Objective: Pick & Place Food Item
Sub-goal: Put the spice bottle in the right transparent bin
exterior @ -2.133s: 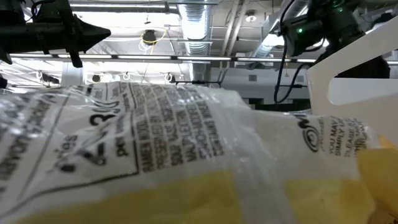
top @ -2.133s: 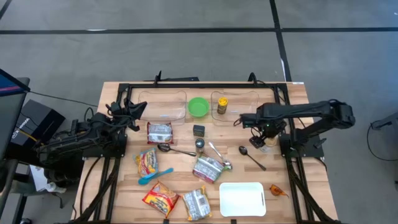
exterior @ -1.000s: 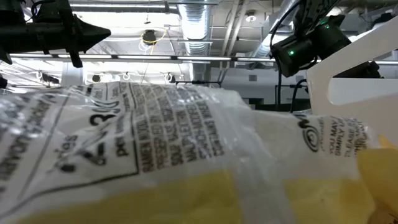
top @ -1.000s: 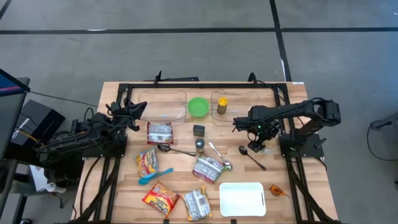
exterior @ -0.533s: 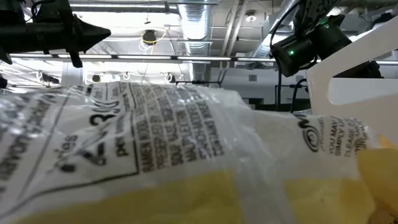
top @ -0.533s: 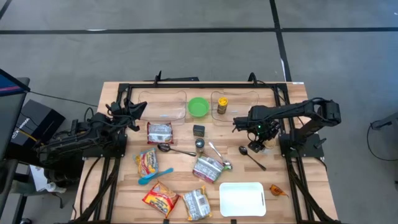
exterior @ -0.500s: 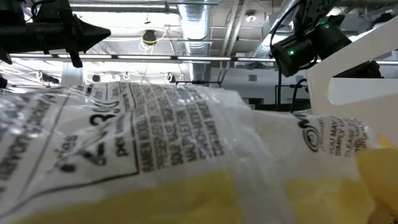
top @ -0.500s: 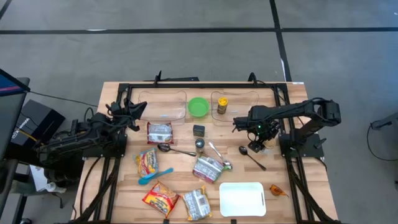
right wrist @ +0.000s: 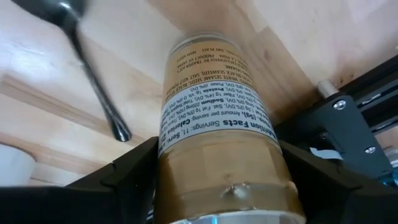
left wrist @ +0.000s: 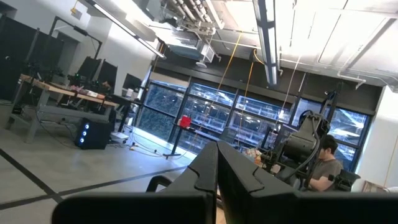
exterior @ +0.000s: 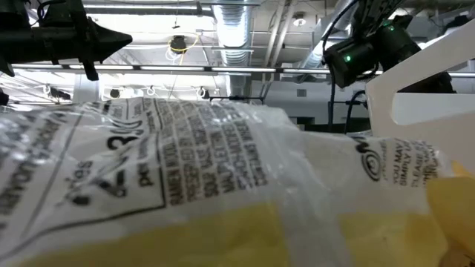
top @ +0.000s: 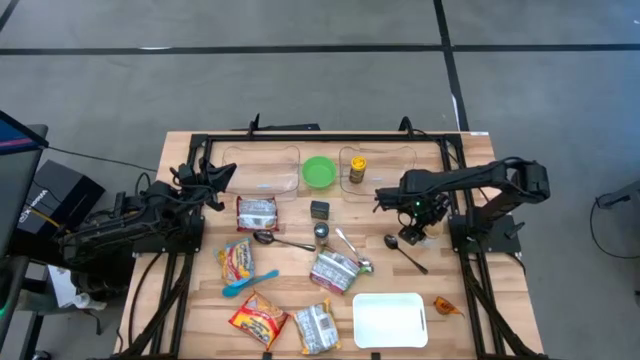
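Note:
A clear seasoning jar (right wrist: 211,106) with tan contents and a white printed label stands near the table's right side, seen from its upper end. My right gripper (right wrist: 217,158) (top: 412,231) comes down over it and is shut on it. In the high view the gripper hides the jar. Several food packets lie on the wooden table: a red-and-silver one (top: 257,212), a yellow one (top: 236,260), a silver-green one (top: 335,270). My left gripper (left wrist: 217,177) waits shut at the table's left edge (top: 213,176), pointing up into the room. My right gripper pinches the jar's round wall (right wrist: 166,152) between its two fingers (right wrist: 134,171), one on each side, on the half nearer the jar's upper end. The fingers come from above, slanting steeply down along the jar. The jar's lower end (right wrist: 205,50) meets the wooden table.
A dark spoon (right wrist: 93,81) (top: 405,252) lies right beside the jar. A white tray (top: 390,320) sits at the near edge. A green bowl (top: 319,171) and two clear tubs (top: 265,168) stand at the back. A ramen packet (exterior: 185,185) fills the low view. A person (left wrist: 323,165) sits beyond the table.
About two seconds ago my right gripper was already over the jar, and it has since closed on it. In the last second only my left arm has kept still, and nothing on the table has shifted.

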Controlling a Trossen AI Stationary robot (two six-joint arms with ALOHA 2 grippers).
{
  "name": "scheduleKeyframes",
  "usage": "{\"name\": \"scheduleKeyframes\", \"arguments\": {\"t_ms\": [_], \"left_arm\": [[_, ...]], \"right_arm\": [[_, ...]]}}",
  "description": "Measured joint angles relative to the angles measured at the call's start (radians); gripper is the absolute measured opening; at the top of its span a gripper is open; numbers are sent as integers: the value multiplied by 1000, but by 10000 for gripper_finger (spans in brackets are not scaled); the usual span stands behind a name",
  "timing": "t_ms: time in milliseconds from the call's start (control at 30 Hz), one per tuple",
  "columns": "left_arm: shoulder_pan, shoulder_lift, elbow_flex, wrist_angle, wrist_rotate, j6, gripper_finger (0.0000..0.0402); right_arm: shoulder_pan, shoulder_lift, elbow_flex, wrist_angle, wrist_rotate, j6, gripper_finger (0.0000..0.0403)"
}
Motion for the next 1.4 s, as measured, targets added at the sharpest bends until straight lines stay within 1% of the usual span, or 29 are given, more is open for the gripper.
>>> {"name": "scheduleKeyframes", "arguments": {"t_ms": [233,500,733,933,1067,1200,1400], "left_arm": [[0,0,0,0,0,0,0],[0,0,0,0,0,0,0],[0,0,0,0,0,0,0],[0,0,0,0,0,0,0],[0,0,0,0,0,0,0],[0,0,0,0,0,0,0],[0,0,0,0,0,0,0]], "right_arm": [[51,-41,90,-1,10,0,286],[107,-99,240,-3,87,21,286],[116,-124,394,-9,175,26,286],[77,-124,522,-5,238,-4,286],[36,-124,581,-4,275,-41,286],[-19,-124,610,-3,291,-64,286],[-119,-113,611,-12,291,-92,286]]}}
